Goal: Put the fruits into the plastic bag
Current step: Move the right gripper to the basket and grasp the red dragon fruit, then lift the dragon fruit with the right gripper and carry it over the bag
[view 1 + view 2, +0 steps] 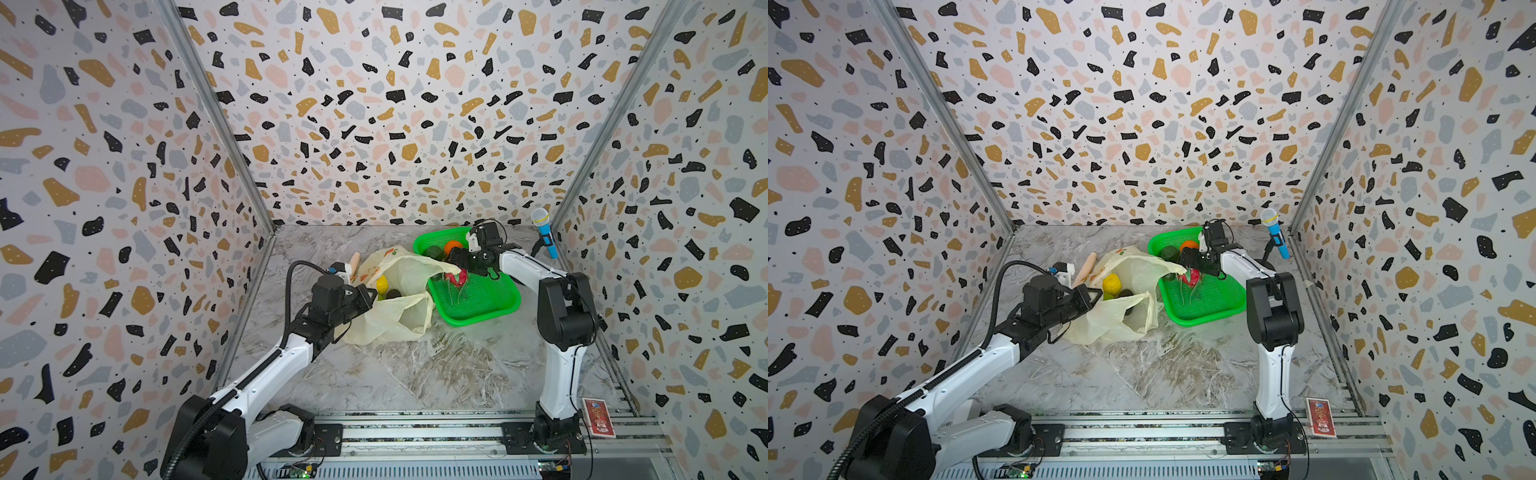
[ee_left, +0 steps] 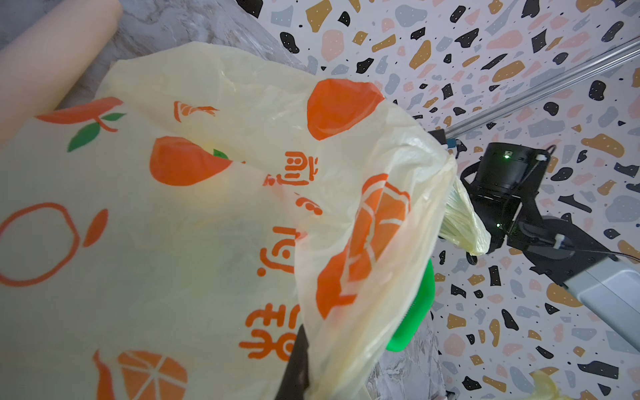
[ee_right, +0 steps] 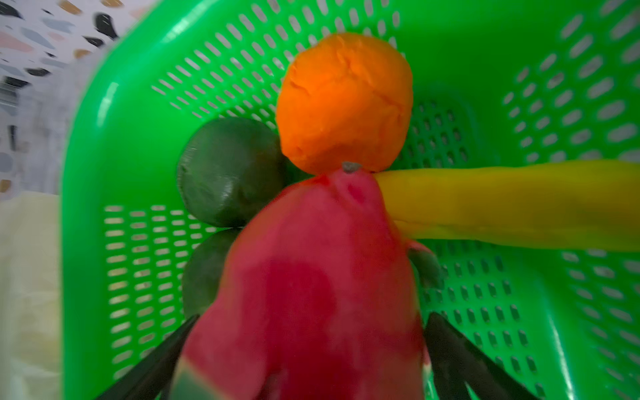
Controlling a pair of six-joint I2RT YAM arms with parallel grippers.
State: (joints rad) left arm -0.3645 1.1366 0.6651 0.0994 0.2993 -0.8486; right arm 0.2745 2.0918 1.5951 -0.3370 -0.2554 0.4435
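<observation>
So the plastic bag (image 1: pixel 399 316) is slumped on the tabletop (image 1: pixel 415 374) right beside the green basket (image 1: pixel 490 309), mouth gaping upward, one flap reaching over the basket's rim. The left gripper (image 1: pixel 372 296) has its jaws pinched shut on the bag's near rim. The left wrist view is basically wall-to-wall printed bag, with one dark finger (image 2: pixel 296 367) poking up at the film's edge and the beige stick (image 2: pixel 52 52) lying on the tabletop past it. That view can't see inside the bag at all. Both top views can: a lemon (image 1: pixel 381 284) sits in there with a dark fruit (image 1: pixel 392 294) just beside it.

The right gripper (image 1: pixel 1192 272) is over the inside of the basket. From above you only catch a bit of the dragon fruit (image 1: pixel 456 280) under it. The right wrist view is way more useful: jaws spread wide, one on either side of the dragon fruit, though I can't tell if they're actually pressing on it. Beyond it in the basket are the orange (image 3: pixel 346 104), two avocados (image 3: pixel 228 169) and a long yellow piece (image 3: pixel 519 204) touching the dragon fruit's tip. I can't spot that yellow one from above. A blue microphone (image 1: pixel 546 239) stands by the back right wall.
</observation>
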